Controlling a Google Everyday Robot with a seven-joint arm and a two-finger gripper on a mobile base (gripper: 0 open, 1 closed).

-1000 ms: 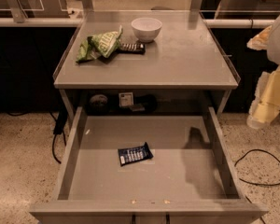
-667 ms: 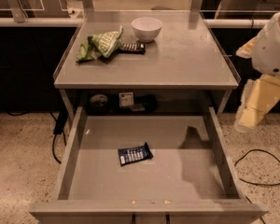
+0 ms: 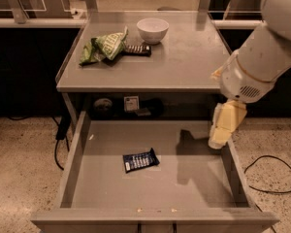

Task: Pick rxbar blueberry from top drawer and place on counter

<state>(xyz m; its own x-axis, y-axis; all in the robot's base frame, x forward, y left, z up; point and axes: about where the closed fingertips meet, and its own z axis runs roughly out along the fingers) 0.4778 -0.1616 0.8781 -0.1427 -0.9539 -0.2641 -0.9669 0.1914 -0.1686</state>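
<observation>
Lying on top drawer [image 3: 102, 188] bottom: rxbar blueberry [image 3: 140, 160] | gripper [image 3: 218, 139] apparently over drawer's right wall, grasp state indiscernible

The white arm [image 3: 269, 42] stretches from the upper right corner of the view down and to the left. Below its round wrist [image 3: 242, 79], the pale yellow gripper [image 3: 218, 140] hangs at the right side, pointing down and slightly left.

One gripper [image 3: 218, 139] at the right wall of the one top drawer [image 3: 77, 149]. Well apart from it, one rxbar blueberry [image 3: 140, 160]. Beyond it, on the one counter [image 3: 184, 67] — one white bowl [image 3: 152, 29], one green-and-white chip bag [image 3: 103, 47], one dark bar [image 3: 137, 49].
</observation>
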